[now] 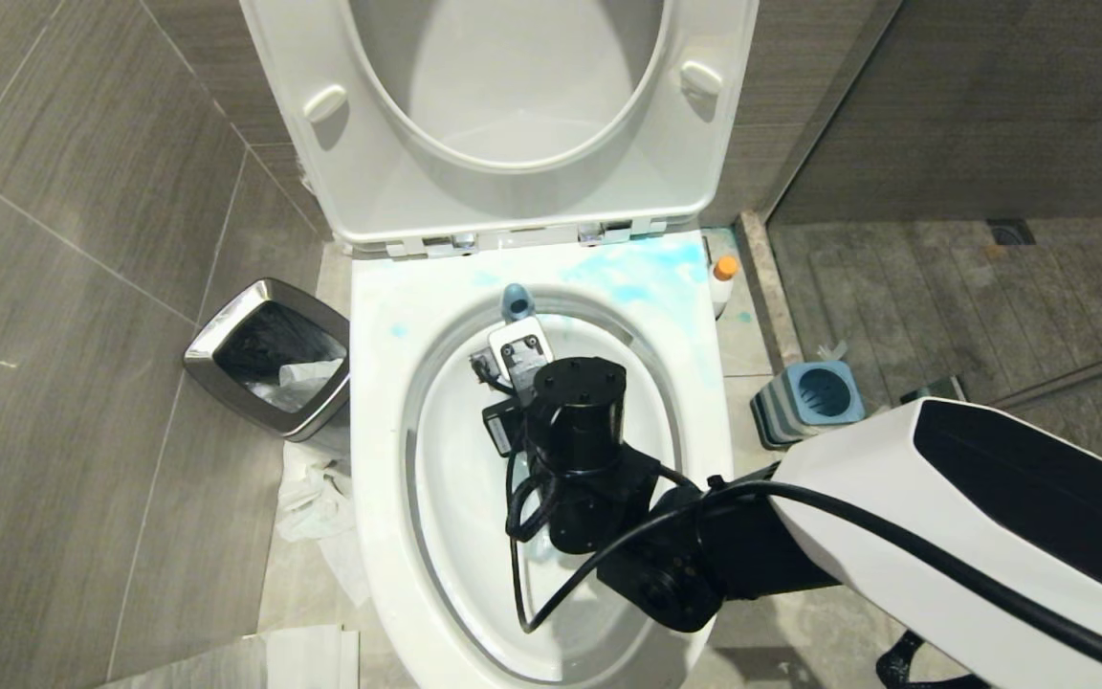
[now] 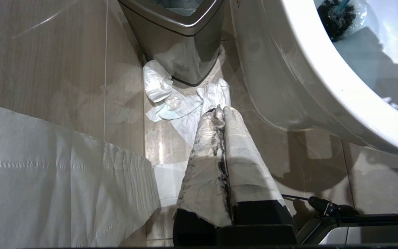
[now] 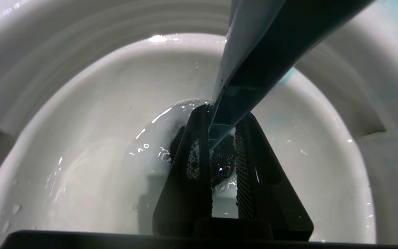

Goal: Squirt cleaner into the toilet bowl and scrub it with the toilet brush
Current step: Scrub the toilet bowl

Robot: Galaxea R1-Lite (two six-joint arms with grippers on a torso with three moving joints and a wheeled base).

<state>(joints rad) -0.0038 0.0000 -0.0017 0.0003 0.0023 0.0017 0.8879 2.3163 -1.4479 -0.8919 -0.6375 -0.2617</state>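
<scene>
One right hand (image 1: 511, 356) is reaching down inside the toilet bowl (image 1: 379, 316), the toilet brush (image 1: 516, 302) handle poking out just beyond it; the cleaner (image 1: 723, 279) is standing well apart on the floor. The left hand (image 2: 222, 114) is hanging clenched and empty near crumpled tissue (image 2: 171, 100). The right hand (image 3: 216, 138) is grasping the toilet brush (image 3: 254, 52), bristles sitting in water beyond the fingers (image 3: 193, 155).

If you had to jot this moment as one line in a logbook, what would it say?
phase: scrubbing | right gripper: shut on toilet brush | brush head: in toilet bowl water | left gripper: shut, parked near floor | cleaner: on floor
</scene>
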